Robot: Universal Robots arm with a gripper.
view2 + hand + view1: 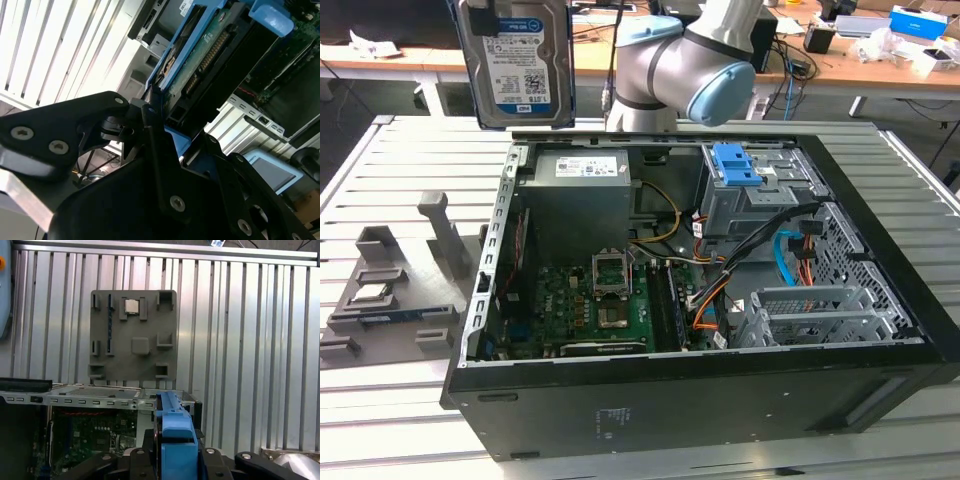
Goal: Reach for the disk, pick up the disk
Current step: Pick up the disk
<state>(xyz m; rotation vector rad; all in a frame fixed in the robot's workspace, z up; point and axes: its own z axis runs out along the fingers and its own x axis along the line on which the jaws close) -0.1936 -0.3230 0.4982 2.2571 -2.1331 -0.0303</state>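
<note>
From here I see my arm (655,70) as a thick silver-grey tube with a rounded pale blue cap (725,95) over its joint. In the second wrist view my pincer (165,122) is matte black, built of angular linked plates pinned by small silver screws (176,202).

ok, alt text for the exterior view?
The disk hangs in the air over the far edge of the open computer case, at the exterior view's left. The robot arm bends behind the case; a grey fixture plate lies on the table.
</note>
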